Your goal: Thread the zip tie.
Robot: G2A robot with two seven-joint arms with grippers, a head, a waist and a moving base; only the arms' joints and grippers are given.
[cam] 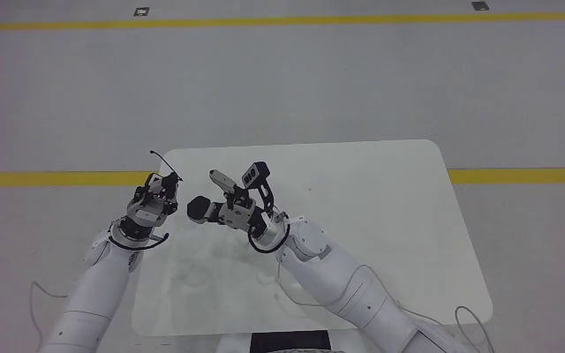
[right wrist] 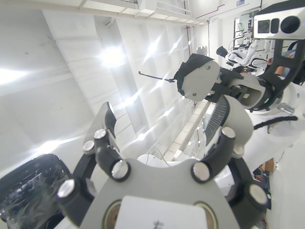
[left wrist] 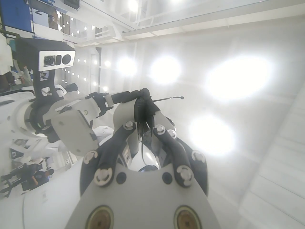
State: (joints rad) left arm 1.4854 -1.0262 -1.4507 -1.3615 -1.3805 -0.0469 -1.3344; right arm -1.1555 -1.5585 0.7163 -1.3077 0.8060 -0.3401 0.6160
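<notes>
Clamping zip tie (left wrist: 169,99), left hand (left wrist: 144,103) hiding its middle, right hand (right wrist: 165,104) spread

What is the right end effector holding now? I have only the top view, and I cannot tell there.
Observer: Nothing. In the right wrist view the right end effector is open, with nothing in it.
Operator: And is the left one closed?
Observer: Yes. The left wrist view shows the left end effector shut on the black zip tie.
Operator: Where is the rest of the strap?
Observer: Part of it sticks out past the fingertips, away from the wrist.
</notes>
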